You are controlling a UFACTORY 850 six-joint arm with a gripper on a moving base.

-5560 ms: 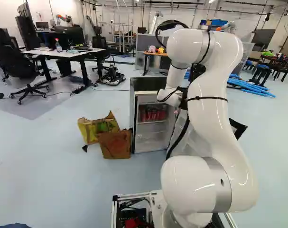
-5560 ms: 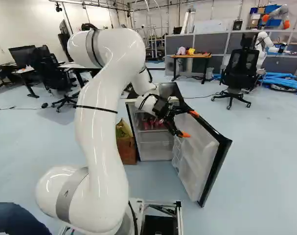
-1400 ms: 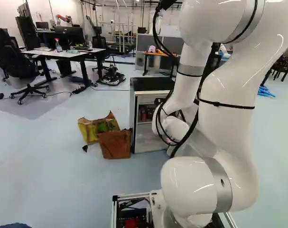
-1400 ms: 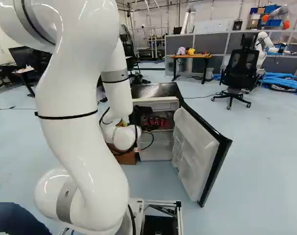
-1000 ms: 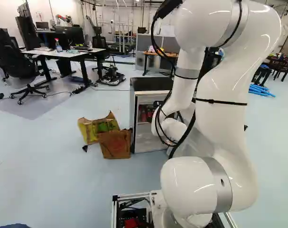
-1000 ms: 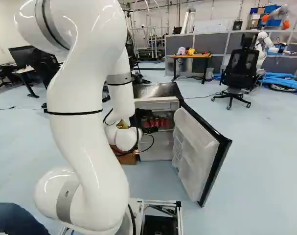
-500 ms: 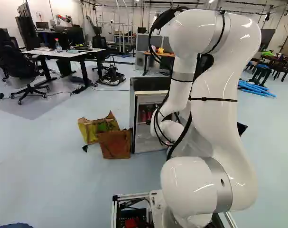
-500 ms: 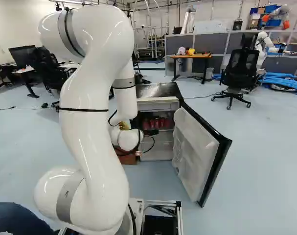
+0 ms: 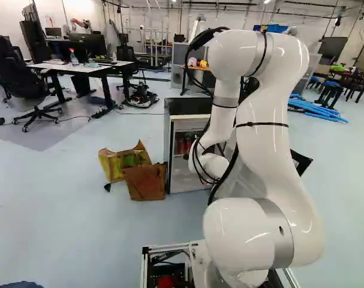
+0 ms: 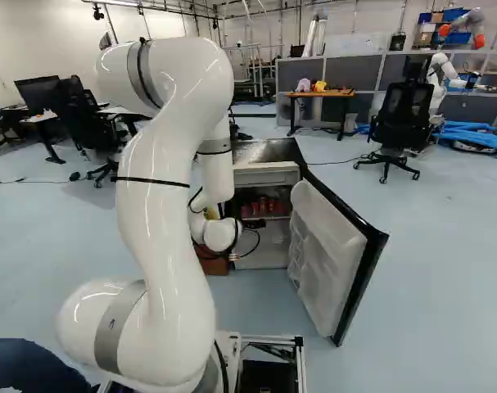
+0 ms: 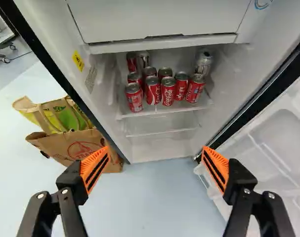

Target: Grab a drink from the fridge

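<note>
in the wrist view the claw (image 11: 155, 150) is spread wide, its orange pads (image 11: 95, 168) well apart and nothing between them. ahead stands the mini fridge (image 11: 110, 123) with its door (image 11: 278, 143) open. the drinks are on the shelf (image 11: 159, 110) inside: a front row of red soda cans (image 11: 152, 90), more red ones behind, and a silver can (image 11: 204, 61) towards the door side. so the step in hand looks like the approach, with no can taken. next, i'd pick one front can, line the claw up with it, ease forward into the fridge and close only once the can sits between both pads. the row is packed tight, so a finger could knock a neighbour; an end can may be easier. the freezer compartment (image 11: 159, 17) hangs low over the cans, leaving little headroom. one finger points near the fridge's side wall by the brown paper bag (image 11: 70, 147) and the yellow-green bag (image 11: 61, 114), the other towards the door, so both edges need care going in.

in the left base view the arm (image 9: 262, 132) reaches towards the fridge and hides the claw and part of the opening. the bags sit on the floor just beside the fridge.

in the right base view the door swings out well beside the arm, and a wooden desk (image 10: 309, 94) and an office chair (image 10: 401, 119) stand farther back, out of the way.
</note>
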